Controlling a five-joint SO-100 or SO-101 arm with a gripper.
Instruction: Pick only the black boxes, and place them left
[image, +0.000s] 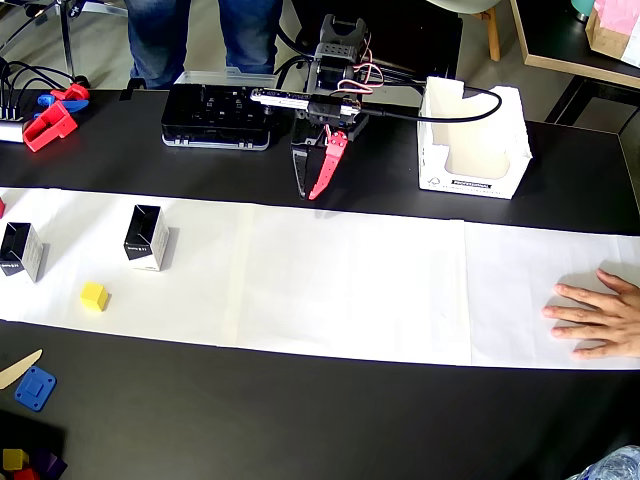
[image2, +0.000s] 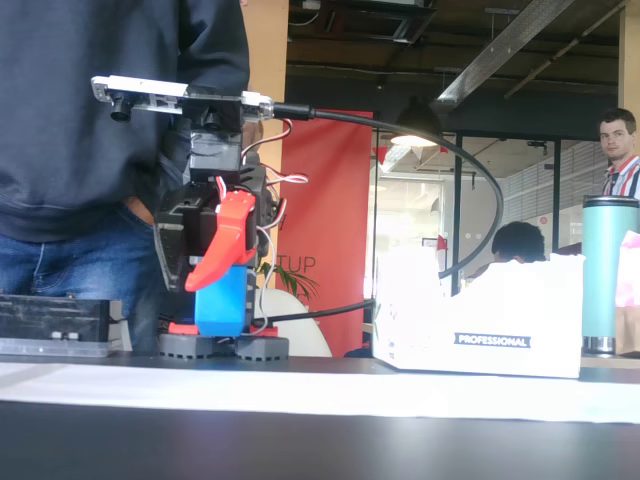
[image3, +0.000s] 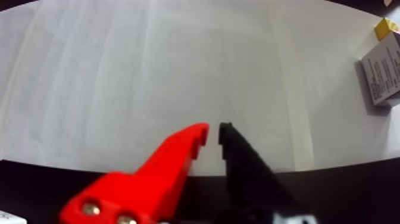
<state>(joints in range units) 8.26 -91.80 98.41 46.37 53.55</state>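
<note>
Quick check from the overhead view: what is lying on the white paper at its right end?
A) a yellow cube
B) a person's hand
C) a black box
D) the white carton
B: a person's hand rests flat on the white paper at its right end.

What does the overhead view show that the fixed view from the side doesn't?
Only the overhead view shows two tall black cartons and a small yellow cube on the white paper strip, plus a person's hand resting at its right end. Only the fixed view shows most of a teal tumbler and the people farther back in the room. Both show the red-and-black claw, nearly shut and empty, and the white cardboard box.
</note>
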